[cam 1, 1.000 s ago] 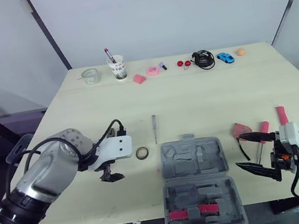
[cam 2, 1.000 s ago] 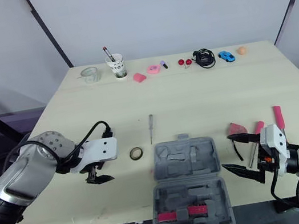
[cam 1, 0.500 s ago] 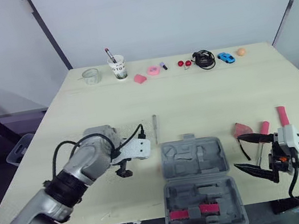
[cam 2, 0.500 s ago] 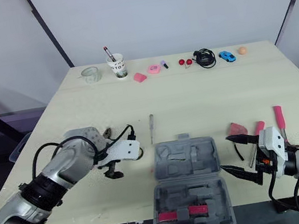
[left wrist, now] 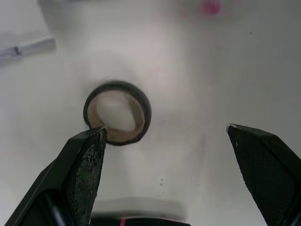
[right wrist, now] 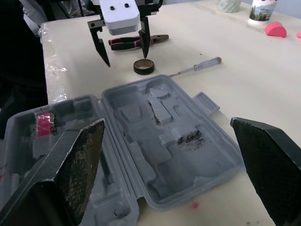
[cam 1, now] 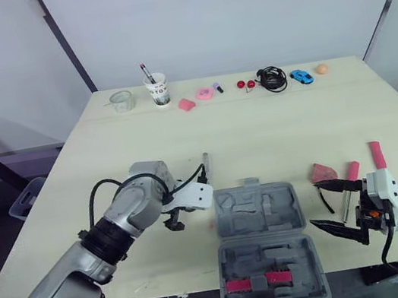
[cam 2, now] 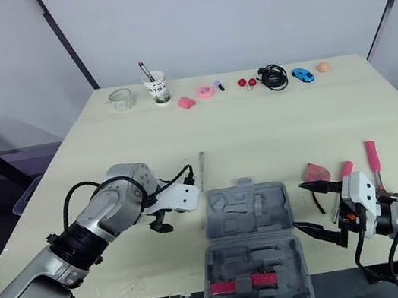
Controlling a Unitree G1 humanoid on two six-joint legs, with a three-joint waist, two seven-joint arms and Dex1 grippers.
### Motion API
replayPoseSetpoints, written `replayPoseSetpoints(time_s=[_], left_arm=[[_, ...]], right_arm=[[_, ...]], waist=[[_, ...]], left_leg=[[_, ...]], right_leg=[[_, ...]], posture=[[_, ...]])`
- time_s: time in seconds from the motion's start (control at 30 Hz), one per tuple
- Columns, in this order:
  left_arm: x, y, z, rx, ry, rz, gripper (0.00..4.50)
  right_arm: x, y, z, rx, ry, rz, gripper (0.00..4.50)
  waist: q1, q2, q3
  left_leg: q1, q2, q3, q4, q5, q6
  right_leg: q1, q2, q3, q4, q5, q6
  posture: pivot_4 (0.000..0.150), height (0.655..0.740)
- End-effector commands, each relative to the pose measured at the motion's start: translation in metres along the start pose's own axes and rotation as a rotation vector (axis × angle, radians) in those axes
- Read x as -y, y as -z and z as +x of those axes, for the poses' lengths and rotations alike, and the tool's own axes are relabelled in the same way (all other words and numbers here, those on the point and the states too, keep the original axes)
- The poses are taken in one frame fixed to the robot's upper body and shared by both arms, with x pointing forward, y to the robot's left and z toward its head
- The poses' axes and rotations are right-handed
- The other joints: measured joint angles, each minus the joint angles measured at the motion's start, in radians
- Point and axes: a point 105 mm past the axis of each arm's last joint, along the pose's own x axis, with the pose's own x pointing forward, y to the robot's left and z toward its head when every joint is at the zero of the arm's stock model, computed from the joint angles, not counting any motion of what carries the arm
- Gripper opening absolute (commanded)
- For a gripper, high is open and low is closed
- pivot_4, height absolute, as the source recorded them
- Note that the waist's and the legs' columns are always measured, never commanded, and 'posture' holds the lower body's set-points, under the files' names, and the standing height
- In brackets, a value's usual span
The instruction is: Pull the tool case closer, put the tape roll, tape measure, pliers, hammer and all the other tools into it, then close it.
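Left gripper (left wrist: pixel 165 129): jaws wide open, empty, one finger at the rim of the tape roll (left wrist: pixel 146 113). The roll lies flat on the table (cam 1: pixel 272 128), beside the open tool case (cam 1: pixel 265 241). Judged light and rigid; grip across the outer wall. Right gripper (cam 1: pixel 317 205): spread, empty.

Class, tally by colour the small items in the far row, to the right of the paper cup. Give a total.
Pink: 2 (wedge, round piece)
Purple: 1 (small stick)
Red: 2 (balls)
Black: 1 (cable)
Blue: 1 (toy car)
Orange: 1 (ball)
Total: 8
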Motion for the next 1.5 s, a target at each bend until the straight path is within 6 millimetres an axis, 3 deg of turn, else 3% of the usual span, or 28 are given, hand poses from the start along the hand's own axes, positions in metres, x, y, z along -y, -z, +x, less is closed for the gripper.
replayPoseSetpoints(time_s=[0.03,0.37,0.5,0.73,1.2,1.33,1.5], left_arm=[[-0.006,0.002,-0.001,-0.039,-0.010,0.039,4.33],[-0.003,0.003,0.014,-0.055,0.032,0.071,4.33],[-0.006,0.005,0.016,-0.064,0.033,0.078,3.26],[-0.015,0.010,0.020,-0.087,0.024,0.104,0.01],[-0.019,0.007,0.014,-0.074,0.025,0.129,0.01],[-0.022,0.001,-0.002,-0.040,0.006,0.128,0.01],[-0.024,-0.025,-0.026,0.078,-0.004,0.143,0.01]], right_arm=[[0.000,-0.007,0.001,0.021,-0.003,-0.039,4.50],[-0.004,-0.002,-0.001,0.004,0.000,-0.047,4.50],[-0.004,-0.002,-0.001,0.006,0.002,-0.047,4.50],[-0.005,-0.002,0.002,0.011,0.000,-0.054,4.50],[-0.007,-0.006,0.002,0.030,-0.034,-0.057,4.50],[-0.007,-0.008,0.002,0.041,-0.037,-0.053,4.50],[-0.004,-0.005,-0.002,0.028,-0.025,-0.052,4.50]], waist=[[0.000,0.000,0.000],[0.000,0.000,0.000],[0.000,0.001,0.000],[0.000,0.001,-0.001],[0.001,0.001,-0.001],[0.000,0.001,0.000],[0.000,0.001,0.000]], left_leg=[[0.000,0.000,0.000,0.000,0.000,0.000],[0.000,0.000,0.000,0.000,0.000,0.000],[0.001,0.000,0.000,0.000,0.000,0.000],[0.002,0.000,0.000,0.004,0.000,0.000],[0.002,-0.001,0.000,0.005,0.000,0.000],[0.002,0.000,0.000,0.005,0.000,0.000],[0.001,0.000,0.000,0.005,0.000,0.000]], right_leg=[[0.000,0.000,0.000,0.000,0.000,0.000],[0.000,0.000,0.000,0.001,0.000,0.000],[0.000,0.000,0.000,0.001,0.000,0.000],[0.000,0.000,0.000,0.008,-0.001,-0.001],[0.000,0.000,0.001,0.009,0.000,0.000],[0.000,0.000,0.001,0.009,0.000,0.000],[0.000,0.000,0.001,0.008,0.000,0.000]], posture=[[0.150,0.7400],[0.150,0.7400],[0.150,0.7400],[0.150,0.7400],[0.150,0.7400],[0.150,0.7400],[0.150,0.7400]])
